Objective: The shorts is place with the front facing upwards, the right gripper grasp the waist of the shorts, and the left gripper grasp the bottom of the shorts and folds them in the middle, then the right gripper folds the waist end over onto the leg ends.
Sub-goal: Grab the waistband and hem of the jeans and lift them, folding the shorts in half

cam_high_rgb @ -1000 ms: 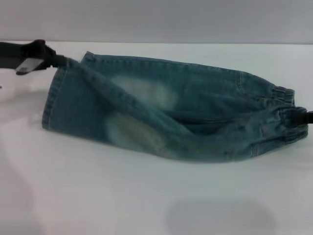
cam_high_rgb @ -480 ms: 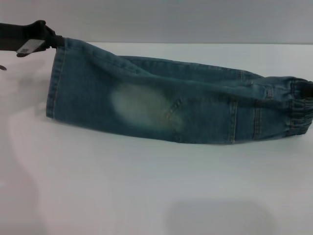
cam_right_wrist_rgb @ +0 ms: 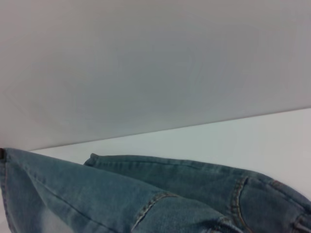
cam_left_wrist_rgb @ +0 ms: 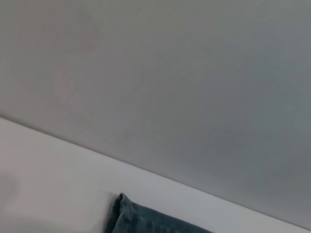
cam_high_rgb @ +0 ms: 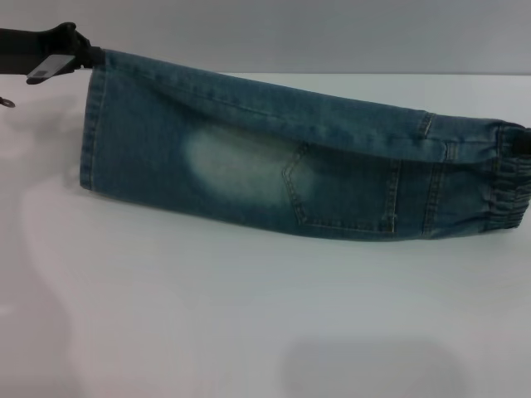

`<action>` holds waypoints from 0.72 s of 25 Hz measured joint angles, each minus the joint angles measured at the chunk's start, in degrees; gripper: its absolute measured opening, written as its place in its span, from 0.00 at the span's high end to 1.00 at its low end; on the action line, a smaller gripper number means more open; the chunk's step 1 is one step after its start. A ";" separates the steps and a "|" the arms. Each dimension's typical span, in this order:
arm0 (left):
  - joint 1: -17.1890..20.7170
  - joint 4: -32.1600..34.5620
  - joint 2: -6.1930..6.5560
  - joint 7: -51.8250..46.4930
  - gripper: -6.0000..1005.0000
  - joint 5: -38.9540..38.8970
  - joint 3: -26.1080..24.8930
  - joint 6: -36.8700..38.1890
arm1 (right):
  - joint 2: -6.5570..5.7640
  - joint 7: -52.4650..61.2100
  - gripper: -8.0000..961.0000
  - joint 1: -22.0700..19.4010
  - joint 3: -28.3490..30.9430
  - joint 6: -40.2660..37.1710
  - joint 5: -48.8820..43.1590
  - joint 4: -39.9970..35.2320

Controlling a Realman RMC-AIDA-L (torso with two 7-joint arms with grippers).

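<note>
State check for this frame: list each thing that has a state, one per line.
shorts: being folded lengthwise, near leg lifted and stretched between both grippers, lower edge on the table.
waist: ruffled band at the robot's right, upper corner held.
leg ends: one hanging flat at the robot's left, top corner held; the other on the table behind.
left gripper: shut on one leg end.
right gripper: shut on the waist, mostly out of frame.

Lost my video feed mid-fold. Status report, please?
Left end effector shut on one leg end, raised. Right end effector on waist, grip unclear. Shorts' near leg stretched between them, being folded lengthwise. Nothing obstructing.
</note>
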 joint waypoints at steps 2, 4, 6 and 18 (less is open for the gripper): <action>-0.22 -0.14 -0.19 0.24 0.94 0.01 0.04 -0.57 | 0.00 -0.26 0.99 0.10 0.00 0.02 0.25 0.00; -0.42 -0.16 -0.46 0.42 0.94 0.01 0.07 -1.12 | 0.00 -0.49 0.99 0.13 0.00 0.11 0.44 0.00; -0.69 -0.07 -0.97 0.59 0.94 0.03 0.08 -1.81 | 0.03 -0.61 0.99 0.16 0.00 0.48 0.60 0.00; -2.29 0.03 -3.14 1.91 0.93 0.20 1.12 -5.32 | 0.09 -1.75 0.99 0.19 0.07 2.23 2.93 -0.43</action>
